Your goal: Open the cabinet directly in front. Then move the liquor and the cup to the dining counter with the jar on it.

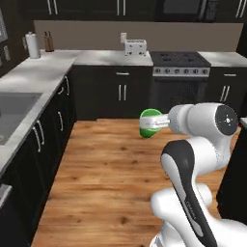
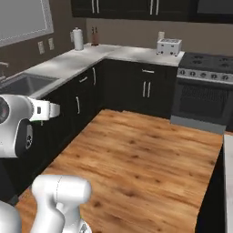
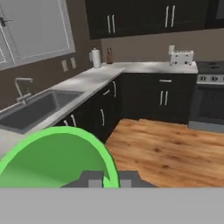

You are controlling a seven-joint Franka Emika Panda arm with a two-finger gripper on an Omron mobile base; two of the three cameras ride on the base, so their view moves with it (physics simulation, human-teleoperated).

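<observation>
My gripper (image 1: 155,123) is shut on the rim of the bright green cup (image 1: 147,126) and holds it in the air over the wooden floor, at the end of the arm stretched out to the left. In the hand view the cup (image 3: 52,159) fills the lower left, and its green rim runs between the two dark fingertips (image 3: 89,179) of the gripper (image 3: 108,180). In the right base view the white hand (image 2: 47,110) shows at the left. A pale edge at the far right looks like the dining counter (image 2: 229,154). The cabinet, the liquor and the jar are out of view.
An L-shaped grey counter (image 1: 43,72) on near-black base cabinets runs along the left and back walls, with a sink (image 2: 25,84), a paper towel roll (image 1: 33,45) and a toaster (image 1: 135,47). A stove (image 1: 179,60) stands at the back right. Wooden floor (image 1: 111,169) lies open between.
</observation>
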